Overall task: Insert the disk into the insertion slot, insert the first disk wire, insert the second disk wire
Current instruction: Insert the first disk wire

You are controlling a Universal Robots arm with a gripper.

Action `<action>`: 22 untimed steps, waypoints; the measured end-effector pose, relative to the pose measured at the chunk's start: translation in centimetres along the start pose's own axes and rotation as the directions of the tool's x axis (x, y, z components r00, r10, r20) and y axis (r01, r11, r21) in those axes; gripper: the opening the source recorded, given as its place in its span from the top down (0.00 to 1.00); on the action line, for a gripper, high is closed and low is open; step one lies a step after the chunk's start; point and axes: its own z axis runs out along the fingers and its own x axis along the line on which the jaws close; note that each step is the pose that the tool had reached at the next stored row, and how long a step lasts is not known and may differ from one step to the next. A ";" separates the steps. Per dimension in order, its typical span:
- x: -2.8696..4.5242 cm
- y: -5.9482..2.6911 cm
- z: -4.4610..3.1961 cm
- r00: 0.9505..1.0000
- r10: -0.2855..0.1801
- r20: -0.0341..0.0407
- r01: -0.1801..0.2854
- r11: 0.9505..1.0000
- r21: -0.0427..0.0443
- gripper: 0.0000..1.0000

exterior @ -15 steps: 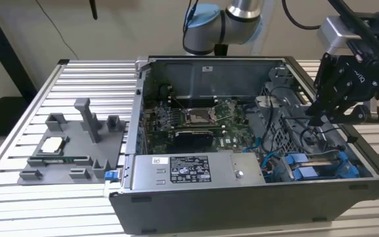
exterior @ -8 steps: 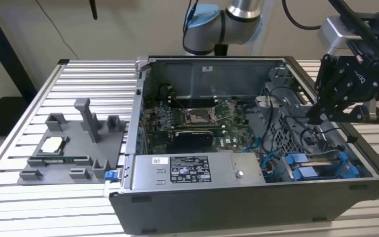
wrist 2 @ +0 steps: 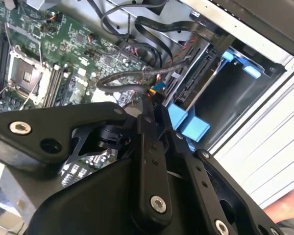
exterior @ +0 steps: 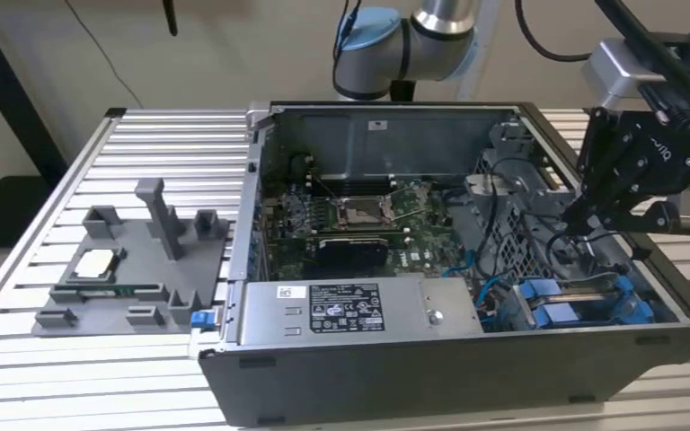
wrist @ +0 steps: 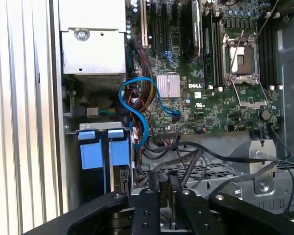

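black claw (wrist 2: pixel 154 110) clenched tight on a black wire (wrist 2: pixel 127 76), above the insertion slot (exterior: pixel 585 293)

My tool (exterior: pixel 595 220) hangs over the end of the case (exterior: pixel 441 368) at the exterior view's right, and loose black cables (wrist: pixel 201 152) loop close under it, crossing the way to the insertion slot (exterior: pixel 585 296). A blue cable (wrist: pixel 137 93) arcs beside that slot, while above the motherboard (exterior: pixel 358 211) the open top leaves me clear room.
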 end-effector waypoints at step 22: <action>0.39 -0.49 0.86 0.996 -0.001 -0.090 0.007 0.998 0.067 0.81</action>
